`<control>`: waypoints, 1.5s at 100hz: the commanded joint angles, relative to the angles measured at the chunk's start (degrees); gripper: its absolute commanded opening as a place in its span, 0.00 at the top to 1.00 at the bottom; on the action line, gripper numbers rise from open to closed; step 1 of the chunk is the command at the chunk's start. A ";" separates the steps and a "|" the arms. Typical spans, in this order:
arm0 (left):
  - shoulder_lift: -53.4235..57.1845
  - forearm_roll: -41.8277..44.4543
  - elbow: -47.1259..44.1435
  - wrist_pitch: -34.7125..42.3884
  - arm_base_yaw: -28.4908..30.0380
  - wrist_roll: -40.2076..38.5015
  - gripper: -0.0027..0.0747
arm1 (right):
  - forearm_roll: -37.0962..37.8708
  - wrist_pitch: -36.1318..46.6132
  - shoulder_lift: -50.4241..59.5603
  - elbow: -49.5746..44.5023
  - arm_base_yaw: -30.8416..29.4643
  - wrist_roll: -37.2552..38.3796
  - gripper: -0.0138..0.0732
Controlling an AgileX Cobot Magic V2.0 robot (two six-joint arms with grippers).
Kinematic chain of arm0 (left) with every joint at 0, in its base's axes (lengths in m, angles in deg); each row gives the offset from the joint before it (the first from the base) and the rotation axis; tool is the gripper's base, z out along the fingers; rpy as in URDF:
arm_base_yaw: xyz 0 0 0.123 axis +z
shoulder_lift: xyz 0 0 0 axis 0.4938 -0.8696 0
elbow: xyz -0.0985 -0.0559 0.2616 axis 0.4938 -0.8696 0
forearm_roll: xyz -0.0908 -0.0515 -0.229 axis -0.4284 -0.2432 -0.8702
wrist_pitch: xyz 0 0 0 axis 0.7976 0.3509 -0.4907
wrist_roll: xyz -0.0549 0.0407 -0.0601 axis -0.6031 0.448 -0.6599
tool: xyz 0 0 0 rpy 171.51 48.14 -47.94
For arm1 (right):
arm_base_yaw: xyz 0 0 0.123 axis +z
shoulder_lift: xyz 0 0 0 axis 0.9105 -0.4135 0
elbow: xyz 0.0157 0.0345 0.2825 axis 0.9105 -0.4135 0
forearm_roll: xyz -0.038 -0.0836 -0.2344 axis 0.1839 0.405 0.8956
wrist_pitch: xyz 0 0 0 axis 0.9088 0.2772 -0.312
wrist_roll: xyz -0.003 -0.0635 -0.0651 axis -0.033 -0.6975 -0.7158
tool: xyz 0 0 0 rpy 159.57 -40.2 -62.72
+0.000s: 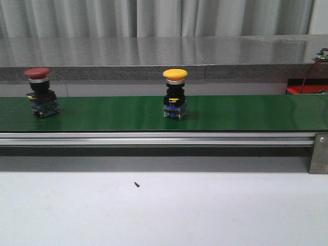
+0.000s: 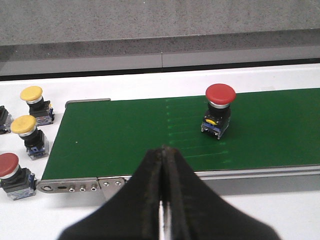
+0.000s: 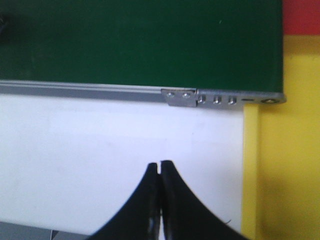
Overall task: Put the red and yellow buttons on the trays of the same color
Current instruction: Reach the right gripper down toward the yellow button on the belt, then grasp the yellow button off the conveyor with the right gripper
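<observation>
In the front view, our red button (image 1: 40,92) and yellow button (image 1: 175,93) stand upright on the green belt (image 1: 246,113), caps up, probably riding it across the view. From the left wrist, our left gripper (image 2: 163,150) hangs off the belt's near edge, jaws together, empty. From the right wrist, our right gripper (image 3: 160,165), jaws together, moves beside the yellow tray (image 3: 290,160) at the belt's end.

Front low, level; wrists overlook belt (image 1: 246,113) ends.
</observation>
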 commanded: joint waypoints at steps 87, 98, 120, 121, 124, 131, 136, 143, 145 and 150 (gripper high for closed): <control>0.07 -0.19 1.53 3.45 -0.23 0.03 0.99 | -6.56 -4.16 -23.29 24.95 11.49 -15.51 0.15; 0.07 -0.19 1.53 3.45 -0.23 0.03 0.99 | -6.56 -4.33 -27.89 28.59 12.85 -15.51 0.15; 0.07 -0.19 1.53 3.45 -0.23 0.03 0.99 | -6.56 -4.67 -34.03 34.90 14.29 -15.51 0.15; 0.07 -0.19 1.53 3.45 -0.23 0.03 0.99 | -6.56 -4.67 -34.38 35.25 14.29 -15.51 0.15; 0.07 -0.19 1.53 3.45 -0.23 0.03 0.99 | -6.56 -4.77 -35.00 35.90 14.29 -15.51 0.15; 0.07 -0.19 1.53 3.45 -0.23 0.03 0.99 | -6.56 -4.60 -36.52 37.22 14.29 -15.51 0.15; 0.07 -0.19 1.53 3.45 -0.23 0.03 0.99 | -6.56 -4.19 -37.48 37.95 14.29 -15.51 0.15; 0.07 -0.19 1.53 3.45 -0.23 0.03 0.99 | -6.39 -3.65 -38.52 38.55 14.29 -15.51 0.15; 0.07 -0.19 1.53 3.45 -0.23 0.03 0.99 | -6.16 -3.37 -38.94 38.71 14.29 -15.51 0.15; 0.07 -0.19 1.53 3.45 -0.23 0.03 0.99 | -5.68 -2.75 -39.61 38.71 14.29 -15.51 0.15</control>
